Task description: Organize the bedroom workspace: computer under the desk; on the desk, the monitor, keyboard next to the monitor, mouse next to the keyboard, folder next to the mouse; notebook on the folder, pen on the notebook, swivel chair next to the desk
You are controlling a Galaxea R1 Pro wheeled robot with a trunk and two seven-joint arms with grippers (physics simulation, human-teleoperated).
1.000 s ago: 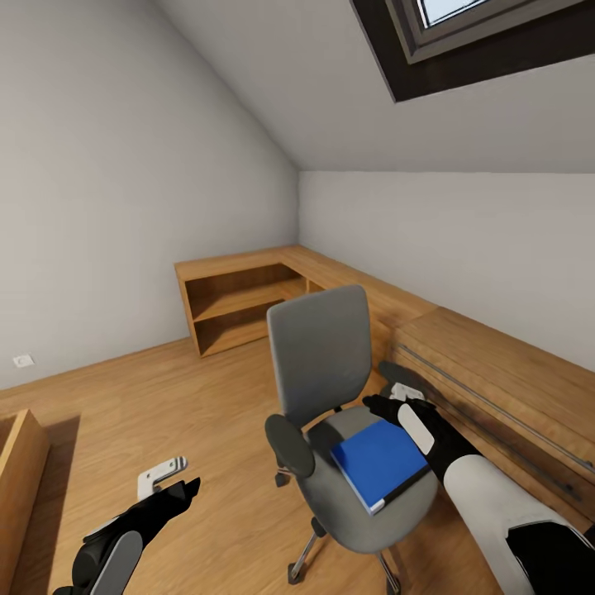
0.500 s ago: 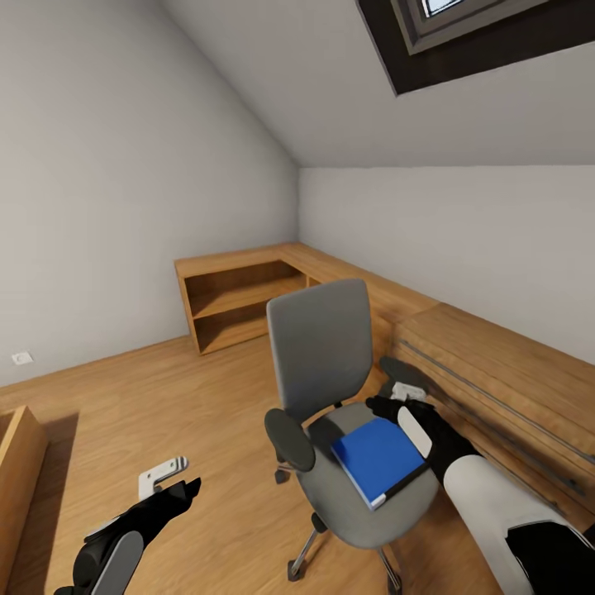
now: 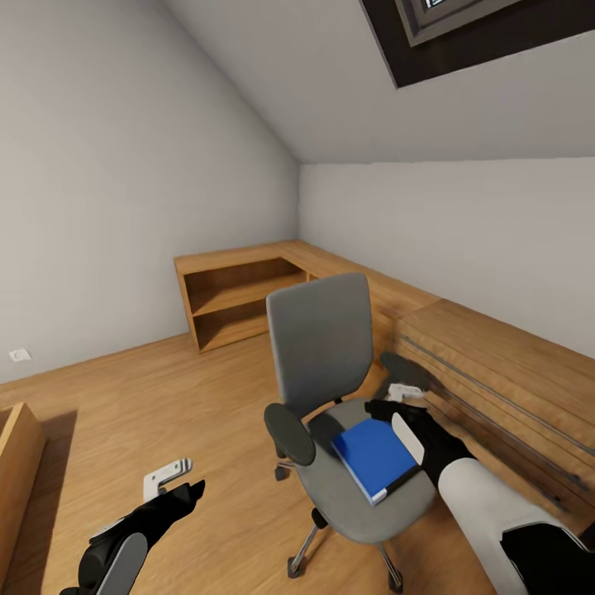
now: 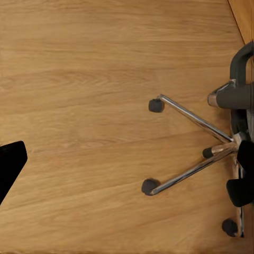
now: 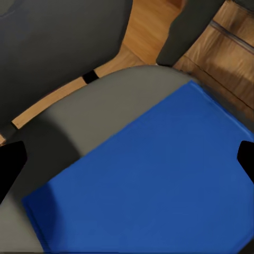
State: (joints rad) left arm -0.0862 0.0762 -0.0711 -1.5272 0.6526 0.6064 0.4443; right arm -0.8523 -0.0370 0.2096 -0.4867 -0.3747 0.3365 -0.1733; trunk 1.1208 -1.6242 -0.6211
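Head view first: bright blue flat folder with white page edges lies on the grey seat of the swivel chair with chrome star base, its long axis running diagonally across the seat. The right gripper hovers at the folder's far corner, plainly the nearer arm; the left gripper hangs over bare wooden floor, well apart.

Left wrist view: chrome legs and castors; whether its fingers are parted I cannot tell.

Right wrist view: fingertips stand wide apart, straddling the folder, grasping nothing.

wood floor | swivel chair standing | seat: folder flat
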